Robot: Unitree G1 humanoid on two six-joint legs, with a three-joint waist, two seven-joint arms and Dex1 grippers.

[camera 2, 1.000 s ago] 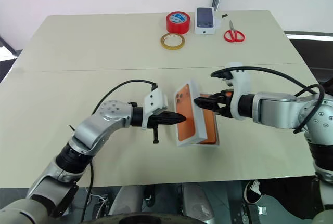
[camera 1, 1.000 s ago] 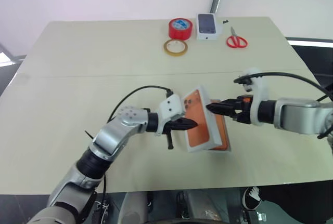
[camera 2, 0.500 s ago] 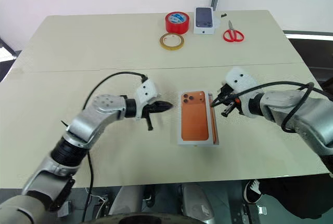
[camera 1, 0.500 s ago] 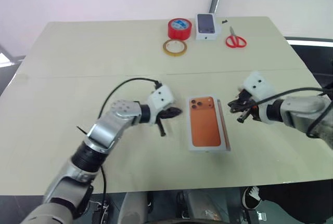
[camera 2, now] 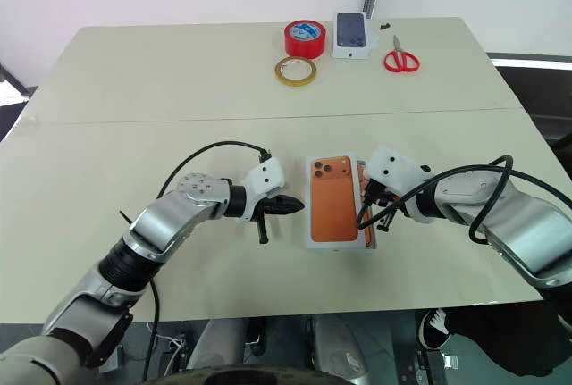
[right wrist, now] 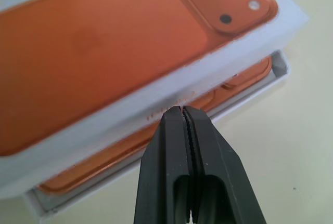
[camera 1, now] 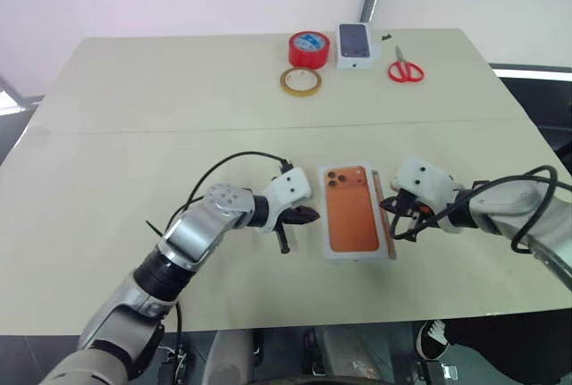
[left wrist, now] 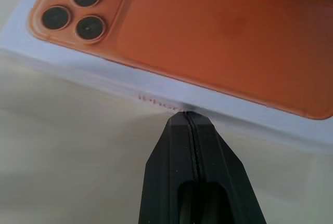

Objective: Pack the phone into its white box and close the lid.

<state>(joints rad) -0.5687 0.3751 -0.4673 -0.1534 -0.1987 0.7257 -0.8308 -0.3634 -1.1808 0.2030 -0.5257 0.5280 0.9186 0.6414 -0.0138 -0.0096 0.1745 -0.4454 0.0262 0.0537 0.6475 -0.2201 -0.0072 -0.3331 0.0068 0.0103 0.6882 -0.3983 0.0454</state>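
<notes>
Lid [camera 1: 355,213], white rectangular shell with an orange phone picture on top, sits askew over white tray [right wrist: 278,68] holding orange phone [right wrist: 244,81], near the beige surface's [camera 1: 179,108] front edge. Left fingers [left wrist: 193,146] and right fingers [right wrist: 183,130] closed, empty, at the lid's sides.

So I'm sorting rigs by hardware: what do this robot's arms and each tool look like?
Both arms are silver-grey metal with dark joint segments. Each wrist carries a white housing, and a black cable loops from it back along the arm. The left tool and the right tool each consist of two slim black fingers tapering to a point, with a slot-like cutout near the base.
</notes>
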